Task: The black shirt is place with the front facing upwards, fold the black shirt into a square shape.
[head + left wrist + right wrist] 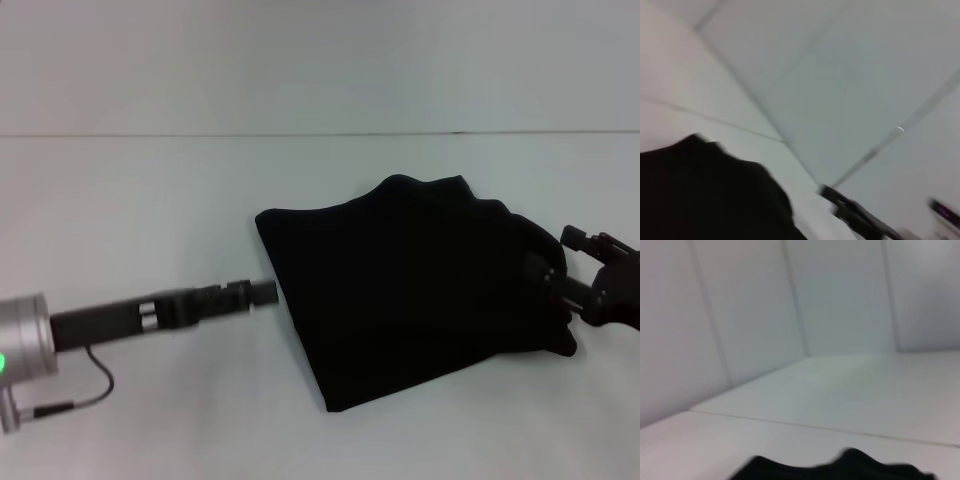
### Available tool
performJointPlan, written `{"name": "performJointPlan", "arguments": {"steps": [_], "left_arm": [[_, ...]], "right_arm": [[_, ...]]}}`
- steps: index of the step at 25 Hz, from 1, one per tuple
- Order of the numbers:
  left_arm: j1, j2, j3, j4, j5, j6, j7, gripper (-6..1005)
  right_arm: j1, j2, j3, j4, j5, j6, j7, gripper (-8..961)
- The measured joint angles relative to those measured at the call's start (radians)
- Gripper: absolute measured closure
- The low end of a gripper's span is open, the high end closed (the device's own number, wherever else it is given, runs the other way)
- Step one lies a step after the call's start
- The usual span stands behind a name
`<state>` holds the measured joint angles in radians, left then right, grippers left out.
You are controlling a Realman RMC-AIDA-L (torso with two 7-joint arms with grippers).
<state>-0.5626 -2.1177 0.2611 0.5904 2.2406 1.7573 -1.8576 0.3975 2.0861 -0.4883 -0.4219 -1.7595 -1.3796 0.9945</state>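
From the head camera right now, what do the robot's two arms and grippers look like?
The left arm has a silver cylindrical body with a green light, a thin dark cable looping under it, and a slim black section with a silver band ending in the narrow black left gripper. The right gripper is black and blockier, with angular parts. No lettering is legible on either.

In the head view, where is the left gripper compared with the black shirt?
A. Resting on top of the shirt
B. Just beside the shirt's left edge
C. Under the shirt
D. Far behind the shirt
B: the left gripper points at the left edge of the folded black shirt, over the bare table.
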Motion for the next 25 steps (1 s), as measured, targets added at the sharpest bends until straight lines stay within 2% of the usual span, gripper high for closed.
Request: {"name": "performJointPlan", "arguments": {"steps": [2, 3, 4, 7, 12, 15, 19, 25], "left_arm": [[-0.01, 0.004, 0.001, 0.0, 0.001, -0.017, -0.042, 87], [-0.044, 0.014, 0.019, -0.001, 0.006, -0.09, -0.195, 87], [-0.046, 0.016, 0.024, -0.001, 0.006, -0.098, -0.21, 88], [-0.072, 0.028, 0.102, -0.001, 0.012, -0.222, -0.396, 89], [-0.114, 0.031, 0.236, -0.006, 0.04, -0.403, -0.604, 90], [-0.142, 0.031, 0.279, -0.037, 0.053, -0.489, -0.674, 91], [-0.179, 0.03, 0.29, -0.098, 0.051, -0.562, -0.701, 92], [-0.203, 0.008, 0.31, -0.131, 0.053, -0.636, -0.723, 94]], "right_arm": [[-0.012, 0.0, -0.008, -0.011, -0.017, -0.048, -0.031, 155], [-0.018, 0.0, -0.01, -0.015, -0.033, -0.074, -0.055, 155], [-0.023, 0.0, -0.011, -0.016, -0.046, -0.091, -0.075, 155], [-0.033, 0.002, -0.013, -0.015, -0.093, -0.119, -0.122, 155], [-0.038, 0.005, -0.014, -0.004, -0.144, -0.106, -0.137, 155], [-0.044, 0.006, -0.014, -0.001, -0.146, -0.102, -0.137, 155], [-0.051, 0.005, -0.013, 0.0, -0.147, -0.096, -0.137, 155], [-0.058, 0.004, -0.013, 0.0, -0.147, -0.093, -0.138, 156]]}}
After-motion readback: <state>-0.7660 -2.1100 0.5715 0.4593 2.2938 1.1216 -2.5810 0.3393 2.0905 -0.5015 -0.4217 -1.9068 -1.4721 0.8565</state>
